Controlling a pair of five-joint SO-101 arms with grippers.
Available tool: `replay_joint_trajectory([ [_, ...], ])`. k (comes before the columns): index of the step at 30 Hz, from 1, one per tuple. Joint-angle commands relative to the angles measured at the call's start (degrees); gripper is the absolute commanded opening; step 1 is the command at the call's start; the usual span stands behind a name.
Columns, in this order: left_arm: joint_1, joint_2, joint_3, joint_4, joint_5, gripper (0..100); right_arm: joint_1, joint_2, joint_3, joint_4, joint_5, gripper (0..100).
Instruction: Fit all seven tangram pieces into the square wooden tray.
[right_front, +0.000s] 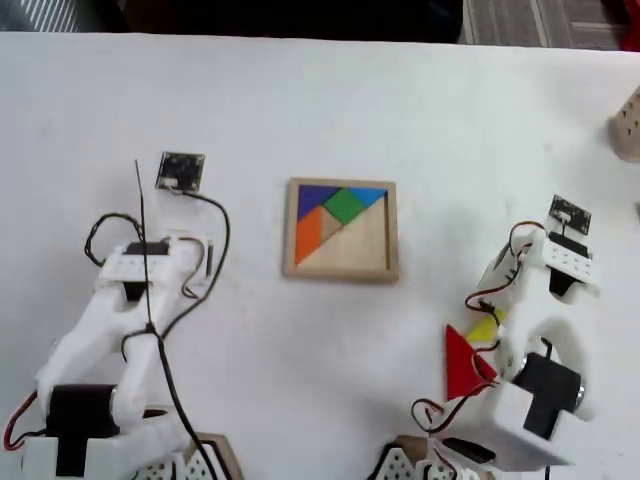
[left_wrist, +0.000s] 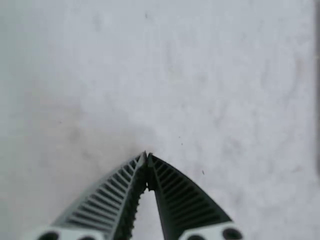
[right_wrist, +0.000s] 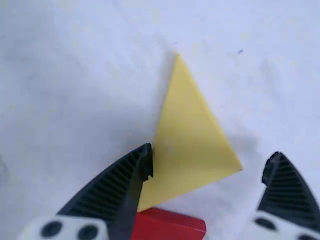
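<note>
Tray (right_front: 342, 272) at the middle of the table (right_front: 300, 100), its upper left half filled with coloured pieces (right_front: 335, 212), the rest bare. Yellow triangle (right_wrist: 192, 145) and red triangle (right_front: 462, 362) lie outside by the right arm. Right gripper (right_wrist: 210, 155) spread wide over the yellow triangle; left gripper (left_wrist: 147, 157) closed, empty.

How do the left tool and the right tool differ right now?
The left tool is shut, its fingertips meeting, while the right tool is open. The left tool is over the white table. The right tool is over the yellow triangle, which lies next to the red piece. Both have dark ribbed fingers and point down at the table.
</note>
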Motion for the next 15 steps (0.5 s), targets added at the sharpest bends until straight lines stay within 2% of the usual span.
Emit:
replay_joint_trajectory([
  [1, 0.6, -2.4, -1.3, 0.3, -0.4, 2, 0.4, 1.1, -3.6, 3.1, -0.2, 34.1],
  [5, 0.6, -2.4, -1.3, 0.3, -0.4, 2, 0.3, 0.6, -4.0, 3.9, 3.6, 34.1],
  [15, 0.6, -2.4, -1.3, 0.3, -0.4, 2, 1.7, -11.4, -2.6, 8.7, 4.3, 34.3],
])
